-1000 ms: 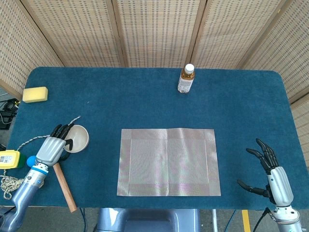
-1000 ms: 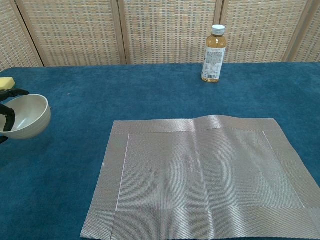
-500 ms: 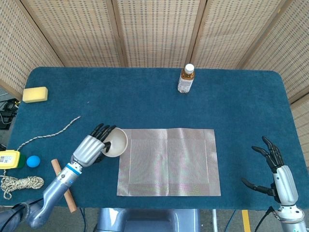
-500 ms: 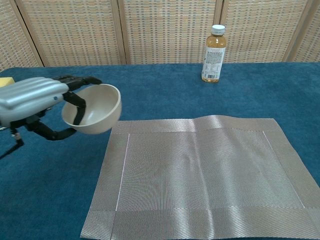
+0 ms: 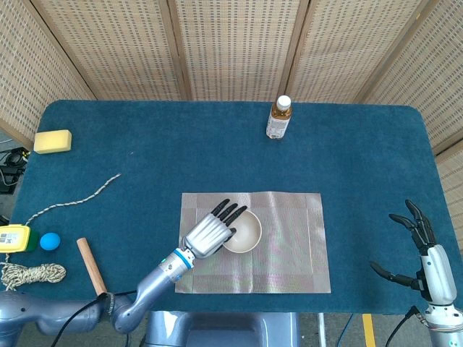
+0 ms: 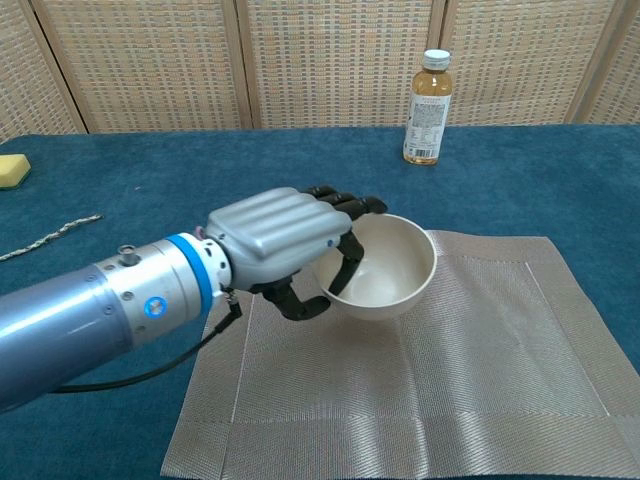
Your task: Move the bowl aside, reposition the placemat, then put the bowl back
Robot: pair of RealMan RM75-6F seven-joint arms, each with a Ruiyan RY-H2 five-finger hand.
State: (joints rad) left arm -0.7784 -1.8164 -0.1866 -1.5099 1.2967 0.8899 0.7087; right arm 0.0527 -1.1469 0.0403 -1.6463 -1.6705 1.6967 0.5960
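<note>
A cream bowl (image 5: pixel 244 231) (image 6: pixel 389 268) is over the left-middle of the silver woven placemat (image 5: pixel 289 246) (image 6: pixel 470 380); whether it touches the mat I cannot tell. My left hand (image 5: pixel 209 233) (image 6: pixel 285 240) grips the bowl's left rim, fingers hooked over the edge. My right hand (image 5: pixel 427 253) stays open with fingers spread at the table's front right corner, clear of the mat; the chest view does not show it.
A bottle of amber drink (image 5: pixel 278 118) (image 6: pixel 427 108) stands at the back centre. At the left lie a yellow sponge (image 5: pixel 53 141) (image 6: pixel 12 169), a rope (image 5: pixel 69 202), a blue ball (image 5: pixel 48 241) and a wooden stick (image 5: pixel 92 266).
My left hand has carried the bowl rightward from the table's left side onto the placemat. The right hand has drifted slightly to the right.
</note>
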